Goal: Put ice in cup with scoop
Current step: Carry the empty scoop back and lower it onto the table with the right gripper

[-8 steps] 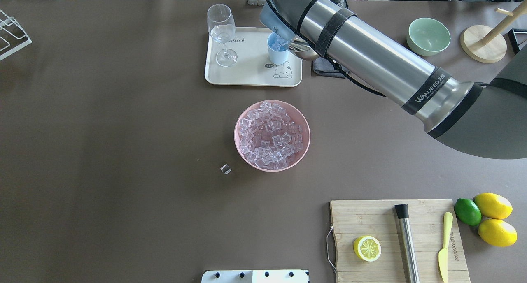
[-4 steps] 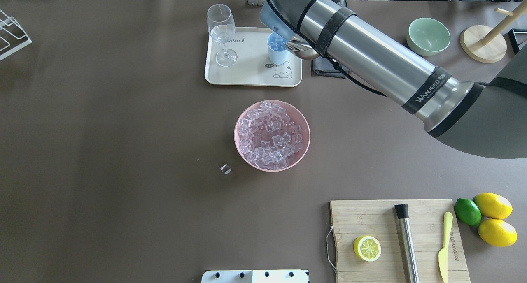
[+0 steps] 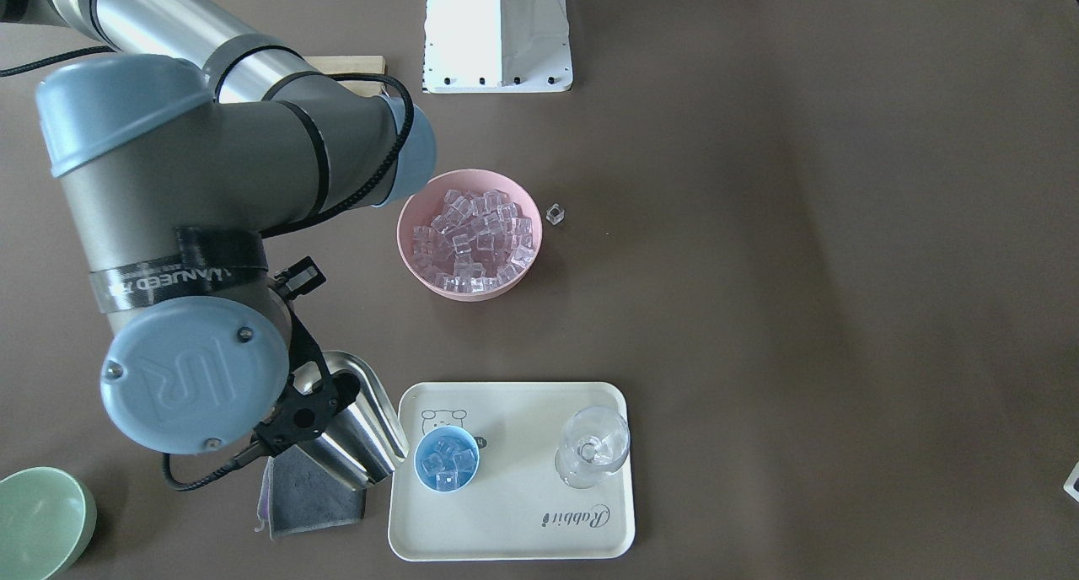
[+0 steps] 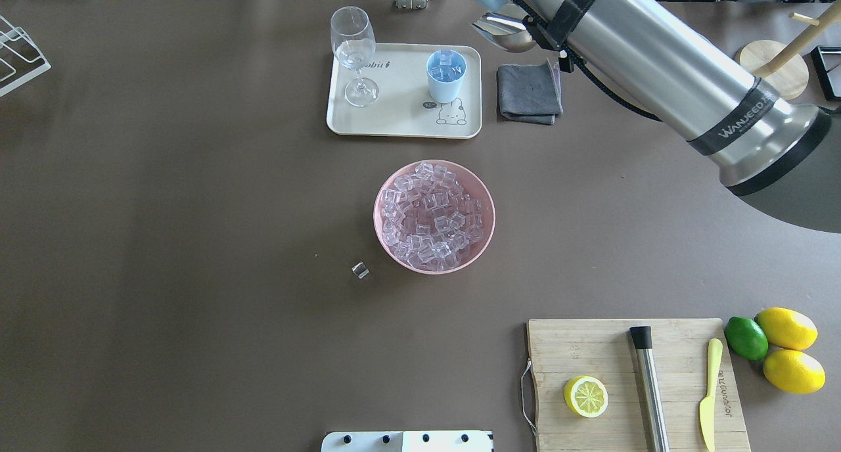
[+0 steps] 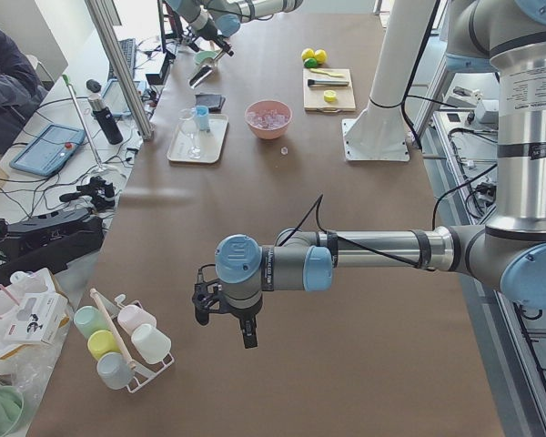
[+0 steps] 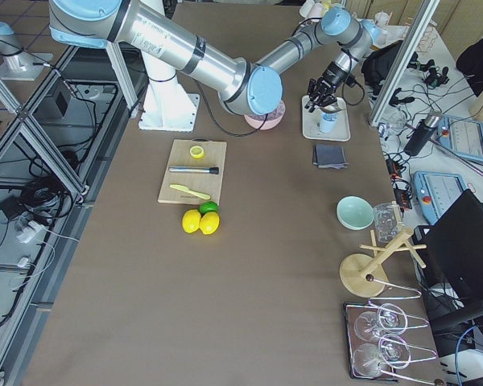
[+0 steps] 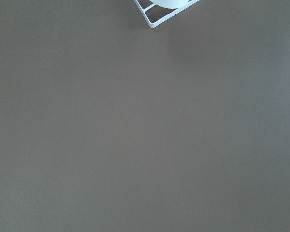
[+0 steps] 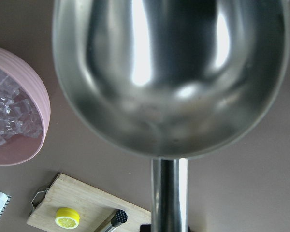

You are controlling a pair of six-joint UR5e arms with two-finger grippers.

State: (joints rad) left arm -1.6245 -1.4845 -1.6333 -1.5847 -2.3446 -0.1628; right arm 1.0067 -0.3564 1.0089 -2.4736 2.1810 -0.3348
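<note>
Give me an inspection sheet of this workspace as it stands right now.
Surface: brown table, one stray ice cube beside the pink bowl.
Job's things: cup on tray holds ice; scoop empty, aloft near the grey cloth; more ice fills the pink bowl.
Clutter: wine glass, cutting board, lemons, lime.
Pincers: right pincer shut on scoop; left pincer hangs over the table, wide open.
Cables: black cable along right arm.
Surroundings: mug rack, operators' desks.

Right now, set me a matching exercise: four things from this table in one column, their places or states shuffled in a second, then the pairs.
1. small light-blue round cup
2. shiny steel scoop
3. lone clear ice cube
4. halved yellow lemon

A. on the wooden board
B. empty, held aloft
C. loose beside the pink bowl
D. on the cream tray, holding ice

Pairs: 1-D, 2-B, 3-C, 4-A.
</note>
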